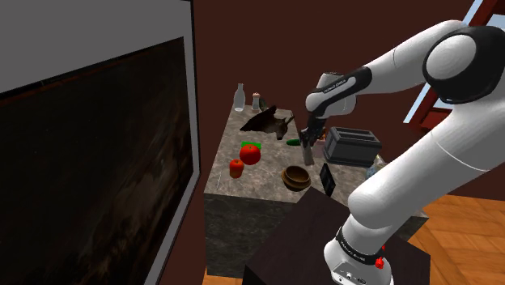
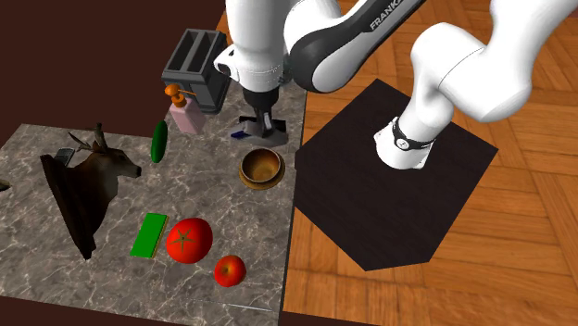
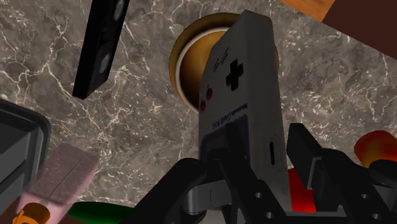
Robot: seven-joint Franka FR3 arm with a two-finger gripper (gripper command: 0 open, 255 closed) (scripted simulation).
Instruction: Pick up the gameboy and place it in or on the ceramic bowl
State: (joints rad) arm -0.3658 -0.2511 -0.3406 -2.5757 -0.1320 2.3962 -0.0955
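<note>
above the marble counter point(image 3: 140, 146), my gripper point(image 3: 257, 162) is clamped on the grey gameboy point(image 3: 238, 76), which hangs over the brown bowl point(image 3: 181, 60). i judge a release from this height risks it striking the rim and tumbling out onto the counter.

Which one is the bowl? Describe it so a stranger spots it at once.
Start at the grey marble countertop and go to its edge beside the black stand. There, just below the black gripper, sits the round brown bowl. It alone is an open round dish, unlike the solid red tomato and apple nearby.
</note>
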